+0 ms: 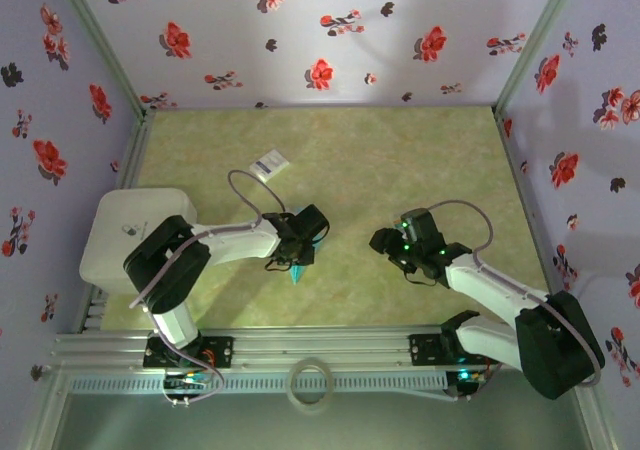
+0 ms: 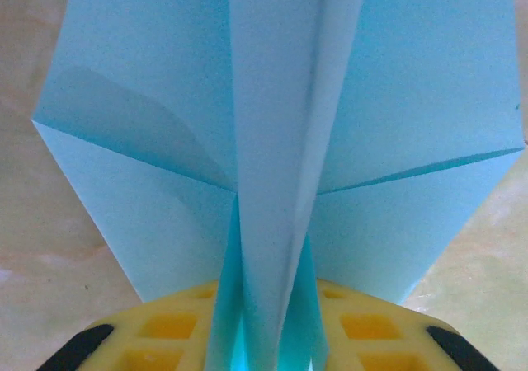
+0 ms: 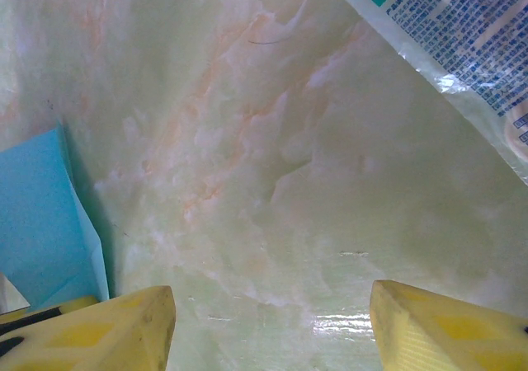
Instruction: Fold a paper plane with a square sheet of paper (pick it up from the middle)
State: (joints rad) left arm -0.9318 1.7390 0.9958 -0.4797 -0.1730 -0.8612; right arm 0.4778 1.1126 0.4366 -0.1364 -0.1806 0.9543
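Left pincer (image 2: 264, 342): narrow around the keel of the plane (image 2: 280, 99); grip unclear.
Right pincer (image 3: 272, 326): wide, empty.
Release, likely: open low so plane settles flat.

Lab test cell, floral-papered walls (image 1: 330, 30), railed table (image 1: 420, 150)

I see the paper plane (image 1: 296, 274) on the table (image 1: 420, 150); behind it lies a card (image 1: 270, 163), left of it a box (image 1: 125, 232), before it a tape roll (image 1: 310, 384).
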